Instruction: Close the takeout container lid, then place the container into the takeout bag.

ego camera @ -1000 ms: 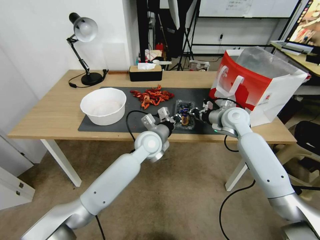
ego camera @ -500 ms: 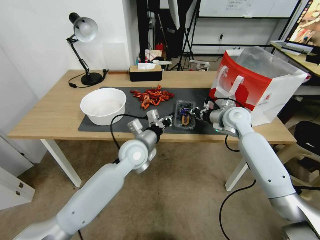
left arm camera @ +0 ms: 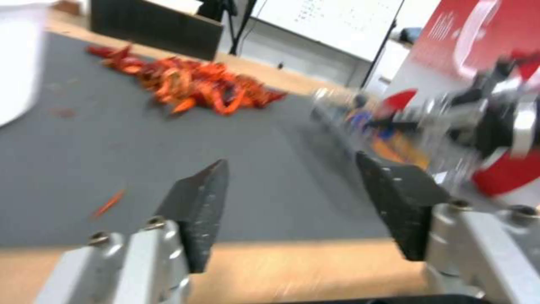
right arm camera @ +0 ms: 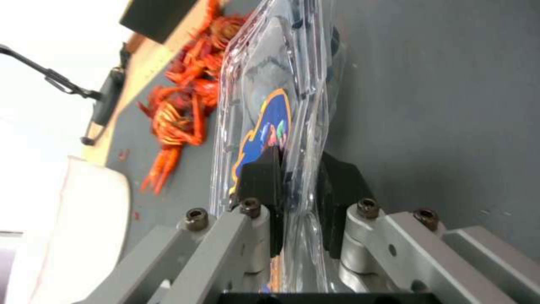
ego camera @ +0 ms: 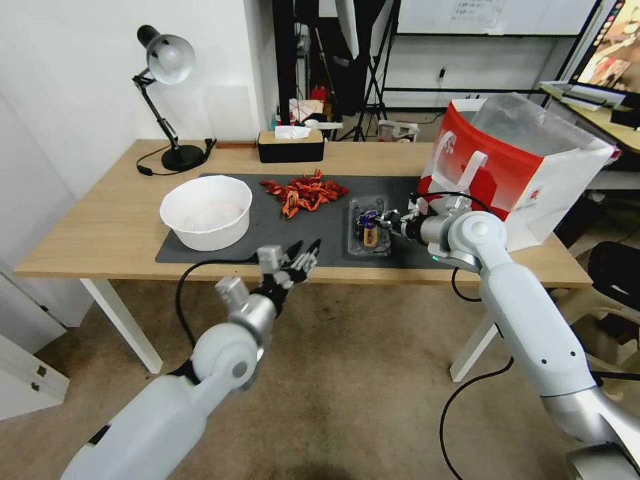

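Clear plastic of the takeout container [ego camera: 369, 230], its lid [right arm camera: 264, 109] down, is pinched at one edge by the right tool [ego camera: 387, 220] just above the dark mat, the takeout bag [ego camera: 513, 167] just behind that tool, the left tool [ego camera: 300, 257] gaping wide at the tabletop's [ego camera: 107, 227] front edge

Pale grey-white arms — rounded joints

Black cables trail from both wrists; the left gripper [left arm camera: 292, 202] has silver linkages, dark screws and black wedge pads [left arm camera: 197, 211].

White wall [ego camera: 87, 87], brown floor [ego camera: 373, 373], wooden table [ego camera: 100, 233] with black desk lamp [ego camera: 165, 60], perhaps unlit.
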Available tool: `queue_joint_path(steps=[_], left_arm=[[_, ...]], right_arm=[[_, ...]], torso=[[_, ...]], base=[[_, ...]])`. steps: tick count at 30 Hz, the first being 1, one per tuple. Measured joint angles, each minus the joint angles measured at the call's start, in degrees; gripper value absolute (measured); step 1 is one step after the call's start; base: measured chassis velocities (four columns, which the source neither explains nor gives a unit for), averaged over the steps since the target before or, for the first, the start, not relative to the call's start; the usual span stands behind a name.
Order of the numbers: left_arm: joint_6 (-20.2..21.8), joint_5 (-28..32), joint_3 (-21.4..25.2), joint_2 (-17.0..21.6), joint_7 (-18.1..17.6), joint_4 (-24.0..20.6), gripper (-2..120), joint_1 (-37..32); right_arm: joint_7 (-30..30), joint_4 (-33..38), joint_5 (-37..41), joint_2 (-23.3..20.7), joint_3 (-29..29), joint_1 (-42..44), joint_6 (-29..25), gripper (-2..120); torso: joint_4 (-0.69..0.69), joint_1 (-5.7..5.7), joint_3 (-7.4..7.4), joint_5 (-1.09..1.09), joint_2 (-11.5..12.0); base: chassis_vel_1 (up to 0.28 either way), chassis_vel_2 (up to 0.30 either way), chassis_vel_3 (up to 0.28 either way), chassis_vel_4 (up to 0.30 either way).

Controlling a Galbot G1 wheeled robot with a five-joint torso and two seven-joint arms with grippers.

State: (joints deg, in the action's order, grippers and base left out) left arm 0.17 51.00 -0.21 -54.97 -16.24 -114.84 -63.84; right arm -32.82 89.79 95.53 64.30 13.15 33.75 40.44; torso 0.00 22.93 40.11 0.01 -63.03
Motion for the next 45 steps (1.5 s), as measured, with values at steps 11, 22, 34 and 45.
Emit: queue_joint_path(steps=[11, 22, 34, 45], left_arm=[[-5.8, -12.1, 6.9, 1.1, -0.3, -1.8, 99, -12.7], [-9.3, -21.8, 9.6, -3.1, -4.3, -0.4, 100, -19.5], [-11.1, -23.1, 10.9, -4.4, -3.5, 1.6, 100, -20.7], [-11.6, -21.9, 10.2, -4.0, -2.9, 3.4, 100, -19.4]], right_arm=[[0.1, 3.3, 3.1, -0.3, 1.3, -0.3, -1.2, 11], [2.6, 11.9, 6.6, -4.0, 5.5, 1.0, -6.9, 10], [5.6, 13.8, -2.2, -13.5, 8.9, -6.9, -20.3, 10], [9.6, 4.9, -26.1, -22.5, 8.6, -9.2, -25.3, 10]], torso=[[0.00, 0.00, -0.01, -0.01, 0.0], [-0.02, -0.01, -0.01, 0.00, 0.0], [0.00, -0.01, 0.00, -0.02, 0.0], [-0.02, -0.01, 0.00, -0.02, 0.0]], base=[[0.000, 0.000, 0.000, 0.000], [0.000, 0.000, 0.000, 0.000], [0.000, 0.000, 0.000, 0.000], [0.000, 0.000, 0.000, 0.000]])
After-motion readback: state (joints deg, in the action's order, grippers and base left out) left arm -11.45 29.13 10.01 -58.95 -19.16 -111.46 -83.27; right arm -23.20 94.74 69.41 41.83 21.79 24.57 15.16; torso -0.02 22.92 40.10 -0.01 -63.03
